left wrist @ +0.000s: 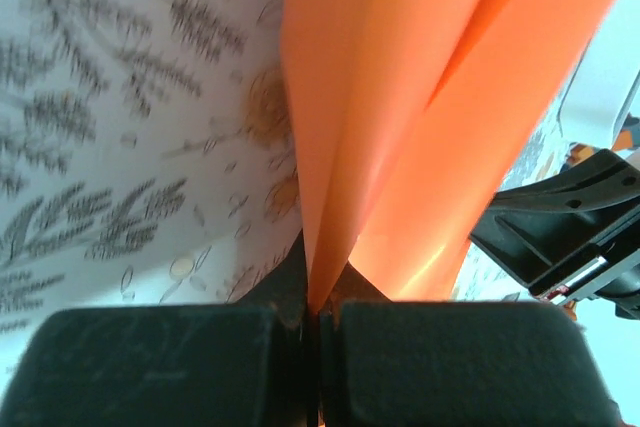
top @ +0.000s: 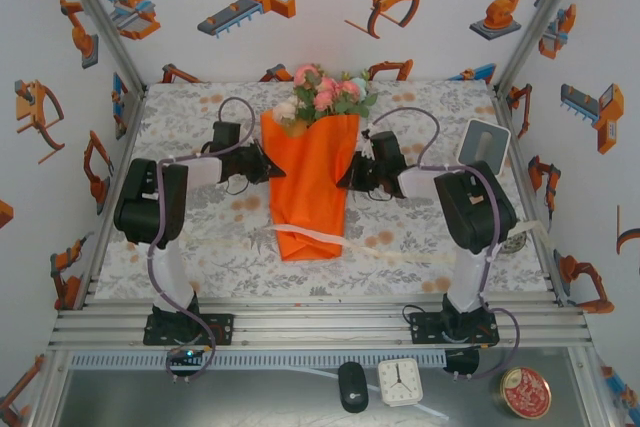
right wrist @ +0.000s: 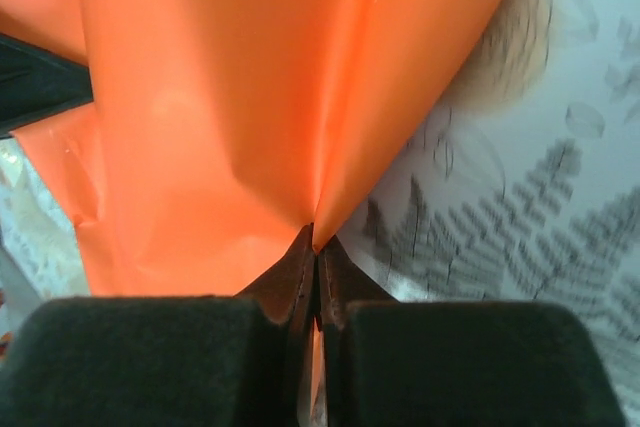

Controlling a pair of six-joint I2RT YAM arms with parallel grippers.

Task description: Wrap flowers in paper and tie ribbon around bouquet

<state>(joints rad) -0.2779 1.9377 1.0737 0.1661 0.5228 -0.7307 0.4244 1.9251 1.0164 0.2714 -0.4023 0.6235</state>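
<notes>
I am pinching my left gripper [left wrist: 316, 299] tight on the orange paper [top: 312, 177] at its left edge, my right gripper [right wrist: 316, 239] clamping its right edge, paper lying coned on the tablecloth [top: 200, 237], flowers [top: 322, 93] poking out the far end, ribbon [top: 310, 235] crossing near its tip.

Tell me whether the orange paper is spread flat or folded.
Folded: the paper wraps the flowers as a cone, blooms out the top. The left pincer and right pincer are each shut on an edge.
</notes>
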